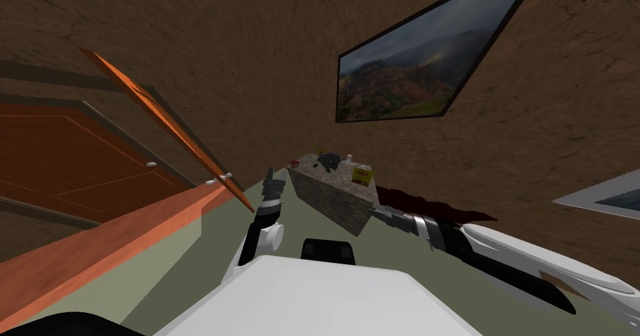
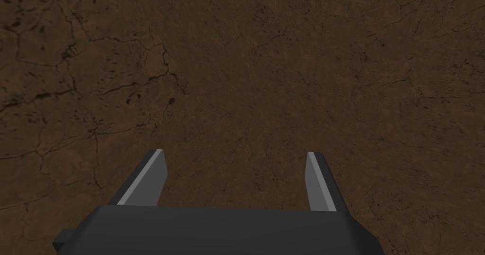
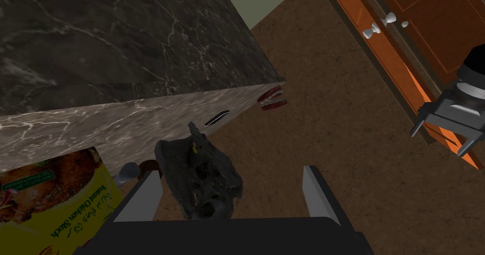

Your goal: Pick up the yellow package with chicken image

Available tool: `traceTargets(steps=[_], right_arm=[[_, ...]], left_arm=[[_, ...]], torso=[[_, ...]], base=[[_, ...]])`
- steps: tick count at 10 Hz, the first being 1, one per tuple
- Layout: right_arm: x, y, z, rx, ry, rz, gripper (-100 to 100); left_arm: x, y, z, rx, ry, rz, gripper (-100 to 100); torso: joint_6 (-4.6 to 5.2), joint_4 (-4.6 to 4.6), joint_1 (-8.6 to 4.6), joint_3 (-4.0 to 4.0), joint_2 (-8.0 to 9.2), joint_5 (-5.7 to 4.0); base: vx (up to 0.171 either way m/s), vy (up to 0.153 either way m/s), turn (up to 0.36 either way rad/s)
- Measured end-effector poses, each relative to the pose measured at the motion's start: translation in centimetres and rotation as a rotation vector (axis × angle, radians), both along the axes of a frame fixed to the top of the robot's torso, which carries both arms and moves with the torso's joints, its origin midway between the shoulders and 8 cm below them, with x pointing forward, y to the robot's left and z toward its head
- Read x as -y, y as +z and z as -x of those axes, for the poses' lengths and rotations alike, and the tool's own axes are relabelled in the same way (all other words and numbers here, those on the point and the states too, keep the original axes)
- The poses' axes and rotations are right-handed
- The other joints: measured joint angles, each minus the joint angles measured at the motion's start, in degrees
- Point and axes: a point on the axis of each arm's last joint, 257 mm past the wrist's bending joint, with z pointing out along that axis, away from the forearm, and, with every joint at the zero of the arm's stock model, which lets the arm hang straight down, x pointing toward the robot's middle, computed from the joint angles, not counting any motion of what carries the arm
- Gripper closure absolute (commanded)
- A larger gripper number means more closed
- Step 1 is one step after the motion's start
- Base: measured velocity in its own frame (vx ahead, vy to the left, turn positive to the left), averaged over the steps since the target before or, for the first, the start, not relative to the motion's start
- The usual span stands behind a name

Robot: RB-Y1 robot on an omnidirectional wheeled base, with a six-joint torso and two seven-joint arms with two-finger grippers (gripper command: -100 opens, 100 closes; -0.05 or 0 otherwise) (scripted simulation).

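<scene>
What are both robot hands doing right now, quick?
Left gripper: open, holding nothing.
Right gripper: open, holding nothing; yellow package not grasped.

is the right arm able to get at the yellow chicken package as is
Probably, after a small shift: the open right tool is close, but a dark lumpy object shows between its fingers, the yellow package just beside.

Marbled stone block [image 1: 331, 198], grey-brown top with darker veined sides, set against a rough brown wall [image 1: 250, 51] with fine cracks. Pale olive floor [image 1: 212, 245] in front of the block. Above the block, a dark-framed landscape picture [image 1: 406, 70]: hills under grey cloud. Left of the block, an orange door leaf [image 1: 165, 123] ajar, white knobs [image 1: 225, 177]; past it, an orange panelled door [image 1: 75, 163]. Right of the block, a pale-framed picture [image 1: 609, 198].
</scene>
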Motion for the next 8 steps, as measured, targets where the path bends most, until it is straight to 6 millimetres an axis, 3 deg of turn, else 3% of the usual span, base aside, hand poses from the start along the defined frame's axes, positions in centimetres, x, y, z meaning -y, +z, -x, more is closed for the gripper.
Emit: traceTargets(steps=[8], right_arm=[[5.9, -1.9, 1.4, -0.082, 0.093, 0.254, -100]], left_arm=[[0.0, 0.0, 0.0, 0.000, 0.000, 0.000, 0]], torso=[[0.02, 0.00, 0.04, 0.00, 0.00, -0.01]], base=[[0.013, -0.016, 0.081]])
